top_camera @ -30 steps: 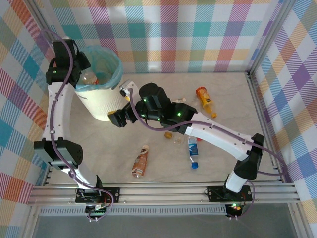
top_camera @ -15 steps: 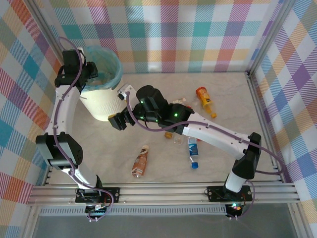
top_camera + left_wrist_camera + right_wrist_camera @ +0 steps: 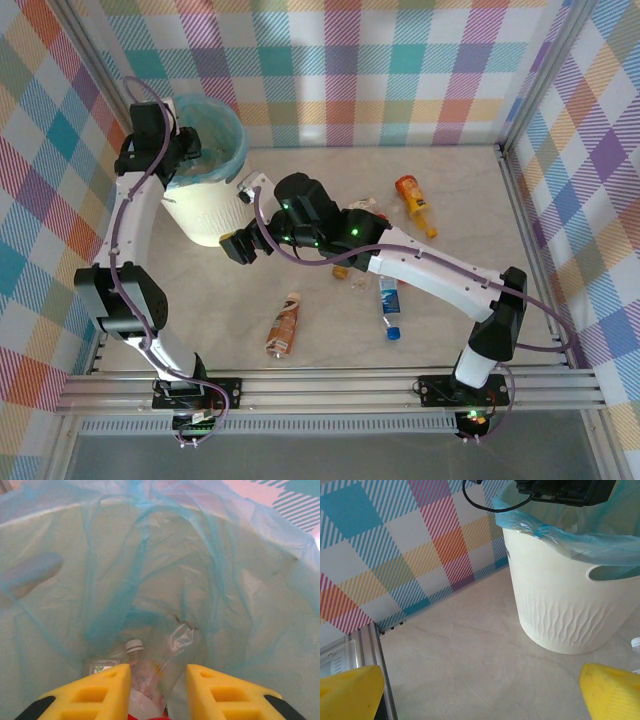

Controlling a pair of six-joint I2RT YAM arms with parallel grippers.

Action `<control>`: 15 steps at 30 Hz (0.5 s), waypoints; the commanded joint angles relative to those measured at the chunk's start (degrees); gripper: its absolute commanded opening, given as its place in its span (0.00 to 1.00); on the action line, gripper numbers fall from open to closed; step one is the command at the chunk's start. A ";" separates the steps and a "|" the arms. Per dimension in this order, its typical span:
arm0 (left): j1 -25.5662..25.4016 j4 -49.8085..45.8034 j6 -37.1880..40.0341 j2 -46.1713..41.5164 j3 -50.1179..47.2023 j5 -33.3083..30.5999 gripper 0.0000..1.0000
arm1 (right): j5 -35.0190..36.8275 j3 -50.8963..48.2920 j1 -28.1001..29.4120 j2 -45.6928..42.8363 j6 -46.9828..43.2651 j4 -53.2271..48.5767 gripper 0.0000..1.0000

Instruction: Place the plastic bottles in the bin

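Clear bottle (image 3: pixel 146 682) with a white cap: the left claw (image 3: pixel 159 672) holds it, pinched in the narrow gap between 2 yellow fingers (image 3: pixel 107 687). This claw hangs over the mouth of the bin (image 3: pixel 235 610), looking at a slant into the teal bag. Down at the bottom, just left of the held bottle, lies a thing with a green label (image 3: pixel 102 668). I think it is another bottle, already dropped in.

From above, the left claw (image 3: pixel 185 150) is at the left rim of the bin (image 3: pixel 205 215), which stands at the far left of the counter (image 3: pixel 470 215).

The right claw (image 3: pixel 480 690) is wide open and holds nothing. It hovers high over the counter, just right of the bin (image 3: pixel 560 605).

Some bottles are not in yet. I can count a brown bottle (image 3: pixel 284 325) near the front, a blue-capped bottle (image 3: pixel 389 303) to its right, and an orange bottle (image 3: pixel 412 197) far right. A small crumpled heap (image 3: pixel 350 275) lies under the right arm.

So the job looks partly done: 1 bottle is ready to drop, and at least 3 wait on the counter.
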 commanded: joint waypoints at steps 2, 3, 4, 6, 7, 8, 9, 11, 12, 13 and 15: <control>0.76 6.24 -0.99 -5.23 0.36 -0.76 0.00 | -0.74 0.68 0.01 0.98 -0.93 0.08 1.00; 0.75 6.48 -0.88 -5.24 0.61 -1.23 0.00 | -0.83 0.76 -0.03 1.03 -0.81 0.11 1.00; 0.76 6.48 -0.82 -5.09 0.80 -1.81 0.00 | -0.85 0.75 0.01 1.09 -0.79 0.10 1.00; 0.76 6.25 -0.39 -4.40 0.82 -2.49 0.00 | -0.94 0.68 -0.06 1.08 -0.84 -0.03 1.00; 0.75 5.94 -0.27 -4.00 0.66 -2.47 0.00 | -0.94 0.67 -0.07 1.12 -0.79 -0.12 1.00; 0.76 5.59 -0.12 -3.39 0.43 -2.23 0.00 | -0.94 0.69 -0.03 1.12 -0.86 -0.16 1.00; 0.76 5.28 0.08 -2.88 -0.06 -2.05 0.00 | -0.94 0.63 -0.06 1.16 -0.88 -0.21 1.00; 0.76 4.92 0.27 -2.10 -1.37 -2.08 0.00 | -0.99 0.59 -0.07 1.21 -0.89 -0.34 1.00; 0.71 5.20 0.32 -1.92 -2.44 -2.17 0.00 | -1.03 0.59 -0.07 1.21 -0.95 -0.53 1.00; 0.71 5.62 0.34 -1.90 -3.43 -2.20 0.00 | -1.03 0.53 -0.07 1.21 -0.98 -0.63 1.00; 0.76 6.51 0.29 -2.07 -5.48 -2.23 0.00 | -1.03 0.45 -0.16 1.22 -0.98 -0.86 1.00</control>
